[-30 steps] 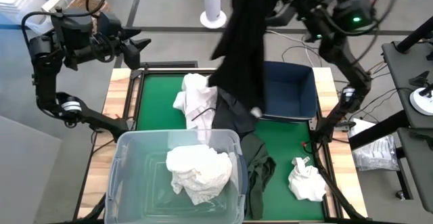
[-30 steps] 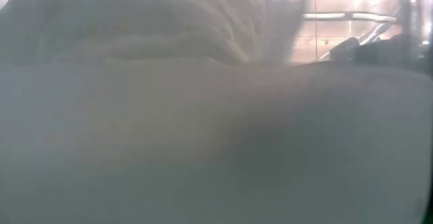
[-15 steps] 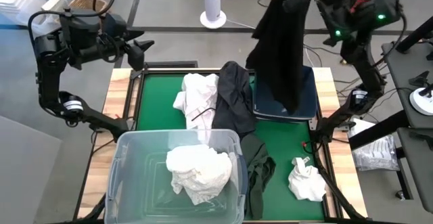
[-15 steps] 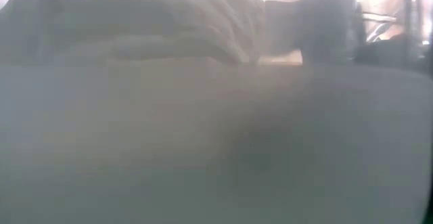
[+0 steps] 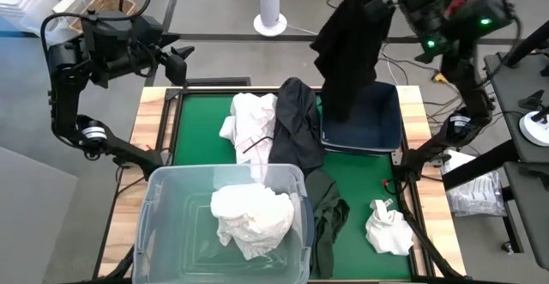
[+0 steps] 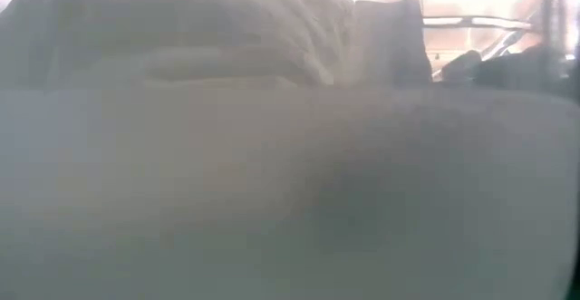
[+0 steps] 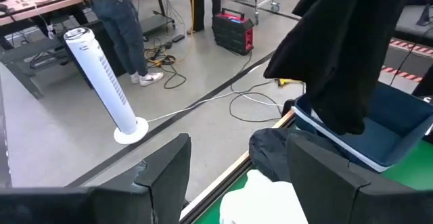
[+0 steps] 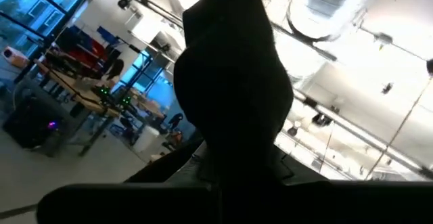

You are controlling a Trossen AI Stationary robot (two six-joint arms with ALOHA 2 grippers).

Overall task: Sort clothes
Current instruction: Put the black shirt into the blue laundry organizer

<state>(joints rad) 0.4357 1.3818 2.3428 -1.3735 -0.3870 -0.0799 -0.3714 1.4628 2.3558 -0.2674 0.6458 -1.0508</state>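
Note:
My right gripper (image 5: 383, 1) is raised high over the table's far right and is shut on a black garment (image 5: 350, 48). The garment hangs over the dark blue bin (image 5: 377, 117); it also shows in the left wrist view (image 7: 352, 55). My left gripper (image 5: 176, 57) is open and raised beyond the far left corner, touching nothing. A white garment (image 5: 249, 121) and a dark one (image 5: 296, 125) lie on the green mat beside the bin. An olive garment (image 5: 328, 208) and a small white one (image 5: 386, 230) lie near the front. More white cloth (image 5: 251, 215) rests in the clear tub. My right gripper pinches the black garment by its upper end (image 8: 233, 139) between the two fingers, which slant upward. The cloth bunches over the fingers, so I cannot tell how many layers it holds. The garment hangs slack and lifted clear, with its lower end (image 5: 339, 112) above the bin's left edge.
The clear tub (image 5: 163, 224) fills the near left of the table and blocks the low view. Wooden borders frame the green mat (image 5: 197, 138). Beyond the far edge stand a white tower fan (image 7: 101, 75), cables on the floor, and people (image 7: 118, 21).
My right gripper carried the black garment from over the middle pile toward the table's right and slightly down. The garment's lower end came off the pile, and it now hangs free over the blue bin, having swung slightly back to the left. The dark garment beneath stayed on the mat.

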